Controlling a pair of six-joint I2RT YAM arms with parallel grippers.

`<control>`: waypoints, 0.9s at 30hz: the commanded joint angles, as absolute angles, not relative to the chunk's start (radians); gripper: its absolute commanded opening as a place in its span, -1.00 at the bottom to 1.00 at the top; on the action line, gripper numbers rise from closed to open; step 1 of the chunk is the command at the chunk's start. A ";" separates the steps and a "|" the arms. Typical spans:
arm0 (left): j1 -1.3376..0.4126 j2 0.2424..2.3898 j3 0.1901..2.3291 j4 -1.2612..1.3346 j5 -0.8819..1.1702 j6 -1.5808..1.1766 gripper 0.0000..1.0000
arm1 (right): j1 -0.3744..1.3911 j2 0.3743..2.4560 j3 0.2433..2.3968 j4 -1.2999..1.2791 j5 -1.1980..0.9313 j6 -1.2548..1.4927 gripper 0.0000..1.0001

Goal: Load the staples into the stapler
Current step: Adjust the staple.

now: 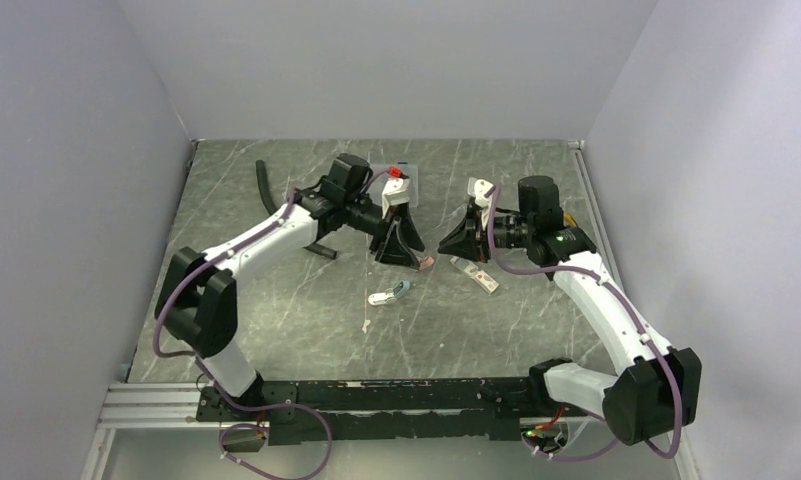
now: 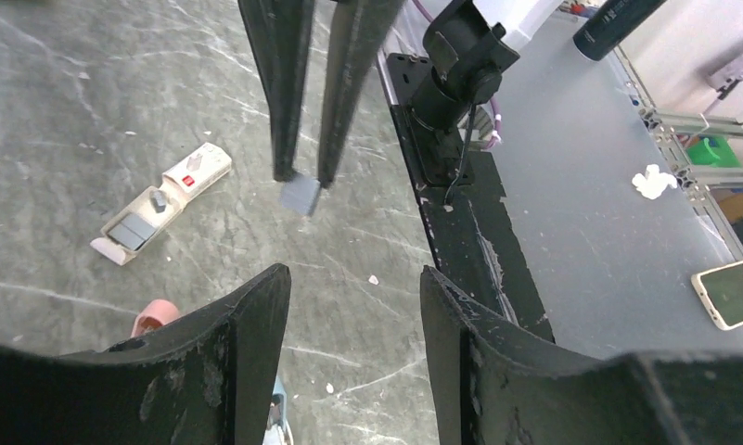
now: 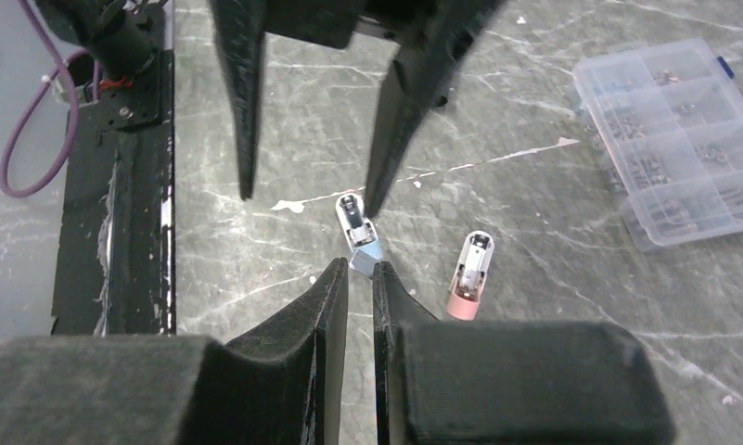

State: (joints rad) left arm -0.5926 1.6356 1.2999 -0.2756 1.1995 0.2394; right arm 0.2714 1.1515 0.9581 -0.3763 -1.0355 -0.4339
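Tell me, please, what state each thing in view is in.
Left gripper: open, empty.
Right gripper: shut on staples.
Blue stapler: lying flat, not held.
Pink stapler: lying flat, not held.
Carton: open.
Box: lid looks shut.

A robotics lab cell: plain grey walls (image 1: pixel 376 60); aluminium mounting rail (image 1: pixel 146 408); marbled tabletop (image 1: pixel 306 340); clear parts organiser (image 3: pixel 673 139)
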 commanded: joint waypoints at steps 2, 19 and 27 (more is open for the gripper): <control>-0.628 1.708 1.403 -0.328 1.288 0.328 0.19 | 0.304 1.124 0.988 -0.435 -1.091 -0.554 -0.76; -0.658 1.786 1.464 -0.378 1.355 0.409 0.03 | 0.331 1.107 0.976 -0.426 -1.089 -0.553 -0.77; -0.658 1.777 1.461 -0.368 1.351 0.399 -0.13 | 0.331 1.108 0.971 -0.427 -1.086 -0.550 -0.77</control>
